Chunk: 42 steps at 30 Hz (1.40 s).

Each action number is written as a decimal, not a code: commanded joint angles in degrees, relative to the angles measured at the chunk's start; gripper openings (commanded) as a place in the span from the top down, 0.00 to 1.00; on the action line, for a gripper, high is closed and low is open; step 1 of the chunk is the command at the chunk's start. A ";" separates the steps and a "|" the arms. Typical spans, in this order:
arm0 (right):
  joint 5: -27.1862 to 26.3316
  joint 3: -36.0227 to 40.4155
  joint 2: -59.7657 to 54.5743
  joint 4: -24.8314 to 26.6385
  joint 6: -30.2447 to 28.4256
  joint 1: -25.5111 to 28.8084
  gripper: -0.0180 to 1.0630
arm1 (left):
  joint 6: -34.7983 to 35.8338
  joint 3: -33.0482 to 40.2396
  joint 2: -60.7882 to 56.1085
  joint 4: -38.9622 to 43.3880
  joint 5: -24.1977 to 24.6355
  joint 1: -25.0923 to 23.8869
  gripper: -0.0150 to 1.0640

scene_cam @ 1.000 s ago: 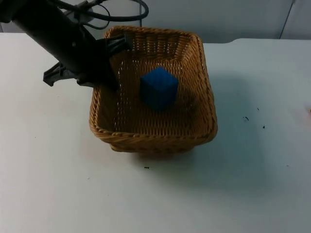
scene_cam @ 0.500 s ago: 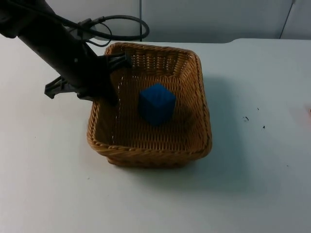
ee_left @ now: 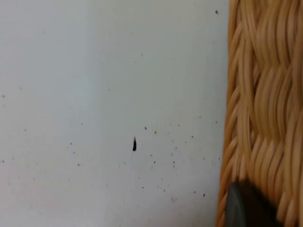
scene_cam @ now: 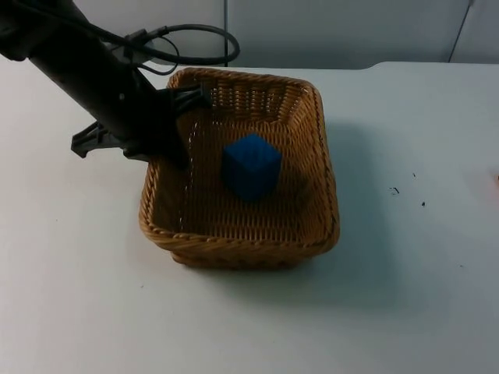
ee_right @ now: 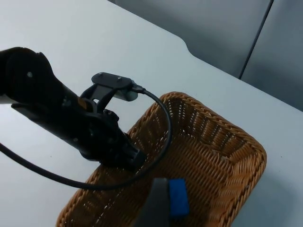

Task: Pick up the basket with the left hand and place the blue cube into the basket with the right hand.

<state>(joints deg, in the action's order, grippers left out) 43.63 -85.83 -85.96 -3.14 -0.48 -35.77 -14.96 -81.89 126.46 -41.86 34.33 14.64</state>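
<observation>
- Left end effector [scene_cam: 178, 148]: clamped on the left rim of the basket [scene_cam: 312, 164], which sits on the tabletop [scene_cam: 405, 296]
- Blue cube [scene_cam: 251, 165]: inside the basket
- Right end effector: away from the basket; finger state cannot be told

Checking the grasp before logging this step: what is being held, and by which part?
The left end effector holds the basket by its left rim. The cube lies loose inside.

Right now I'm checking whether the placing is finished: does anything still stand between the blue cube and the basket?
Nothing visible does. The blue cube already sits inside the basket, on its woven floor. The left gripper is at the basket's left rim. The right gripper hangs above the table, looking down at the basket.
</observation>
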 commanded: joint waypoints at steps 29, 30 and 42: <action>-0.16 -0.17 0.49 -0.01 -1.01 -0.18 0.27 | 0.09 0.01 -16.79 3.85 2.41 -1.05 0.29; -0.17 -0.17 0.62 -0.01 -1.01 -0.18 0.27 | 0.09 0.01 -19.01 4.14 2.51 -1.05 0.29; -0.87 -0.17 6.06 -0.13 -2.72 -0.18 0.27 | 0.09 0.01 -40.75 15.97 8.20 -1.05 0.29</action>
<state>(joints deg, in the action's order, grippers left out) 43.63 -85.83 -81.30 -3.14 -2.17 -35.77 -14.96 -81.89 87.82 -27.50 40.49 13.46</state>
